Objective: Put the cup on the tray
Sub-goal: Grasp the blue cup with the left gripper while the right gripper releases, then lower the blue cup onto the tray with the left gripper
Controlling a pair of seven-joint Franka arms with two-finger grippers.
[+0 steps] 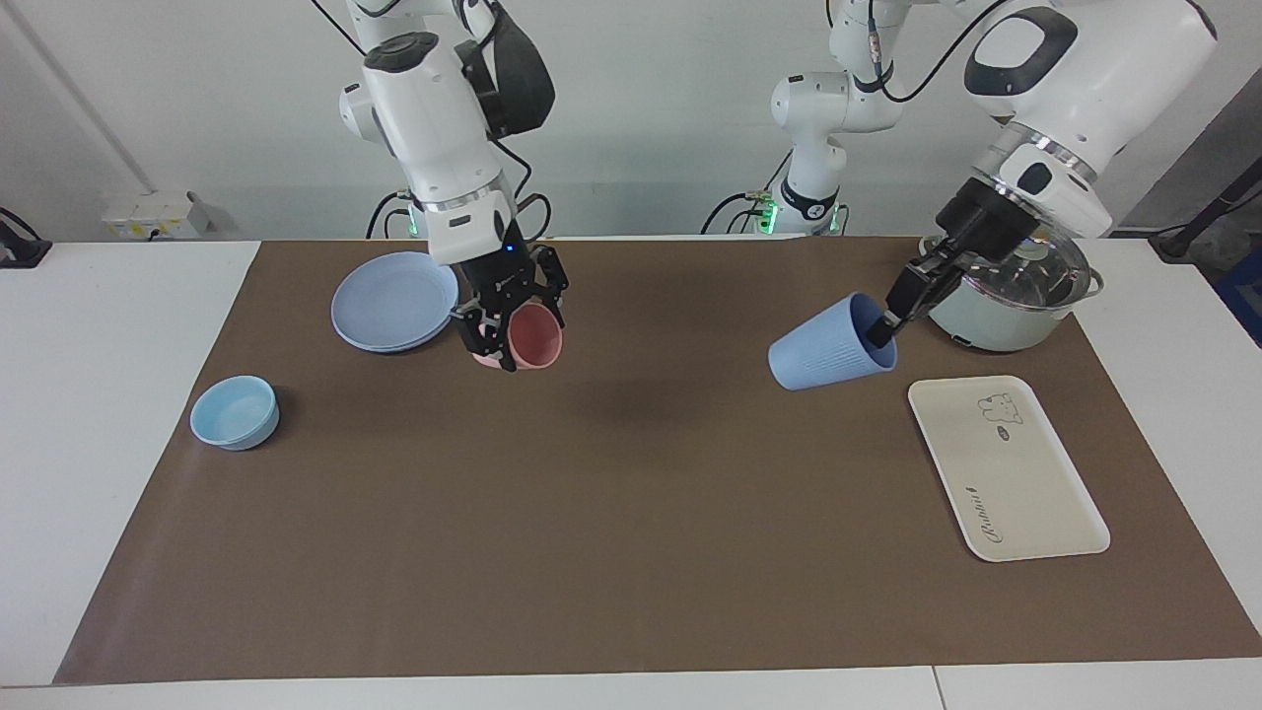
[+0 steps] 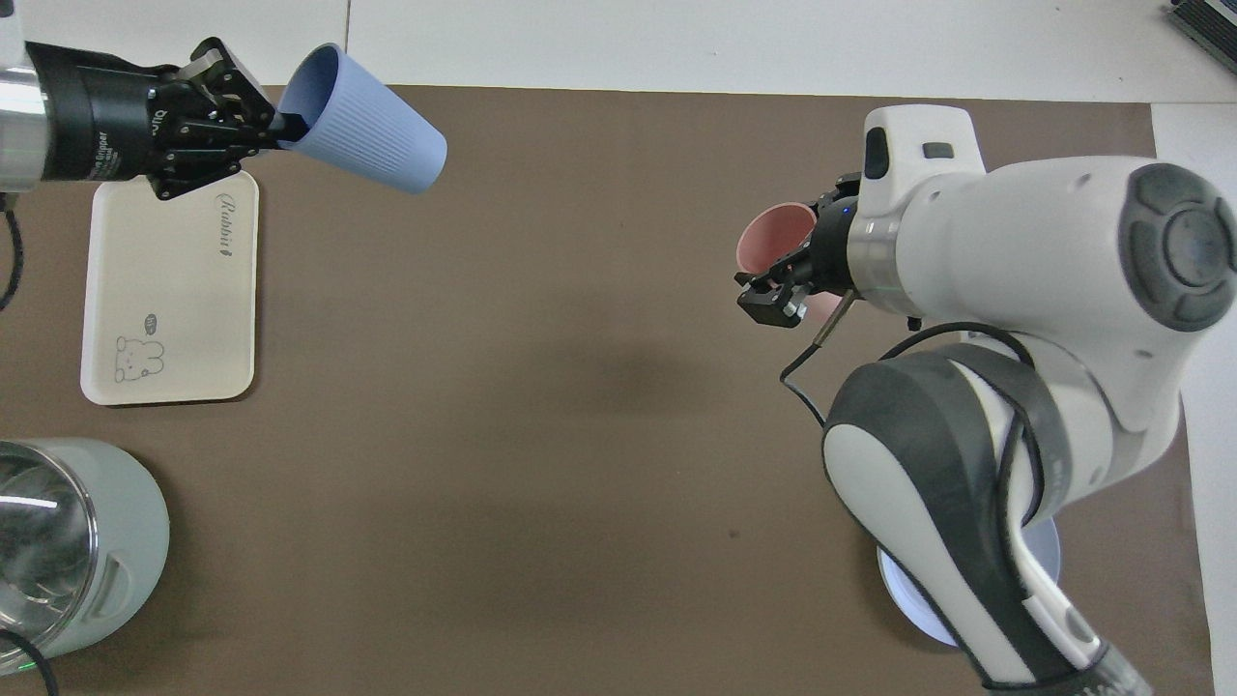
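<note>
Left gripper (image 1: 880,330) is clamped on the rim of the cup (image 1: 828,347), one finger inside the mouth and one outside, and we carry the cup in the air, tipped on its side, over the mat beside the tray (image 1: 1025,513). Right gripper (image 1: 503,330) is closed on the pink cup (image 1: 533,335), held raised beside the blue plate (image 1: 392,301).

Largest first: we judge the tray to be a flat, stiff surface with a low lip, lying toward the left arm's end of the table, next to the pot (image 1: 996,306). It offers ample bare area for a base-down placement.

We judge the cup to be light, rigid plastic with a thin wall and a ribbed outside. A rim pinch is adequate for this weight, but the cup can pivot about the fingertips. We recommend righting it before lowering it, and releasing only once the base sits flat.

The light-blue bowl (image 1: 235,412) lies well apart and plays no part.
</note>
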